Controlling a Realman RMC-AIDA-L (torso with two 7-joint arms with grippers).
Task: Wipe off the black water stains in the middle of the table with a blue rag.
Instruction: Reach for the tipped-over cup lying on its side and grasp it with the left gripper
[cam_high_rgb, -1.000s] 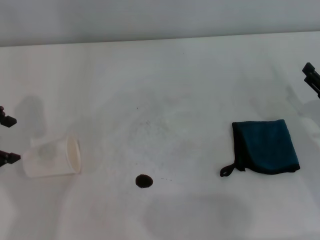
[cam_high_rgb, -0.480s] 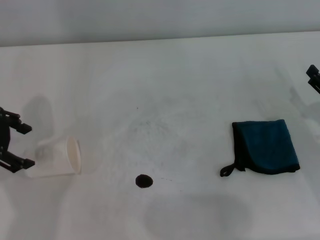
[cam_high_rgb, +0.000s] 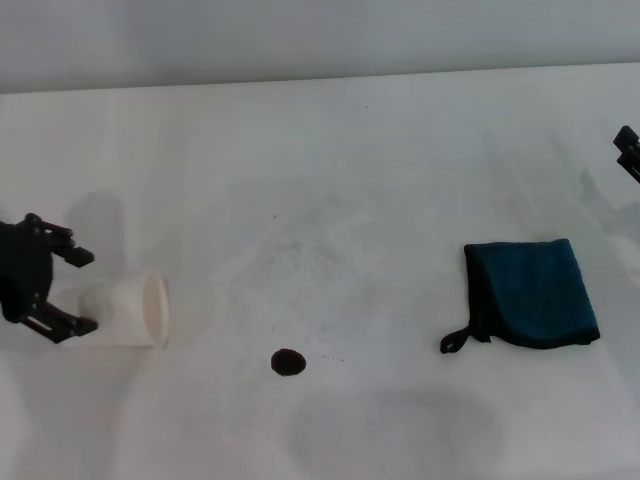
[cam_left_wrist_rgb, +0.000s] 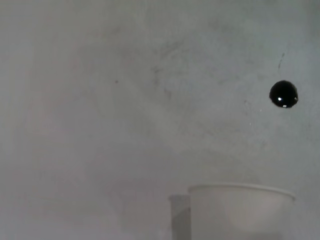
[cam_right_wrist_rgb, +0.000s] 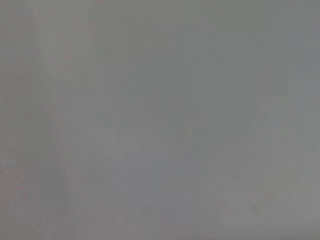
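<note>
The blue rag (cam_high_rgb: 533, 293) lies flat on the table's (cam_high_rgb: 400, 150) right side, near the right gripper (cam_high_rgb: 629, 153), whose fingers I cannot tell about, while the left gripper (cam_high_rgb: 75, 290), fingers wide around the white cup (cam_high_rgb: 125, 318), is far away.

White paper cup (cam_high_rgb: 125, 315) lying on side at left of desk, mouth facing centre; contents, if any, not discernible.

No readable text

We find no words, labels, brands or numbers on anything in these views.
</note>
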